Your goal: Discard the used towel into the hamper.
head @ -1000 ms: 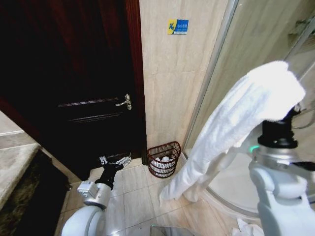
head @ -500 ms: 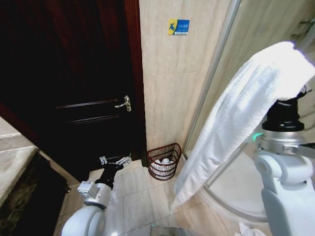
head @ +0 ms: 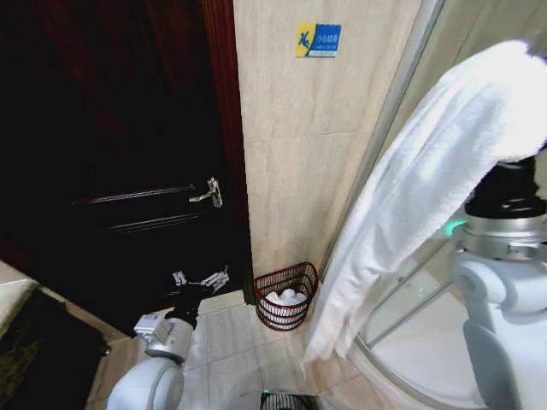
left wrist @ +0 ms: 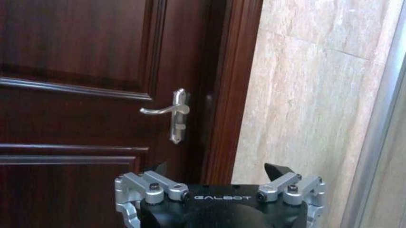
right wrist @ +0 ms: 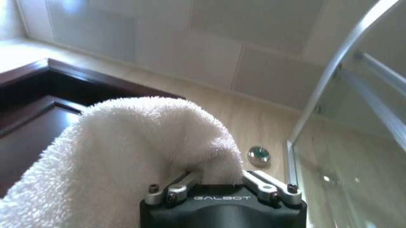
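Right end effector, raised at the right edge of the frame, is clamped on the white towel, which drapes down toward the floor. Left end effector sits at lower left, fingers spread and empty, before the dark door. Hamper stands on the floor tiles at lower centre, against the wall beside the door.

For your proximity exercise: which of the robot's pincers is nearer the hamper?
Left. The left pincer is held in the air, above and short of the hamper, open. The right pincer is raised high above it, clamping the towel.
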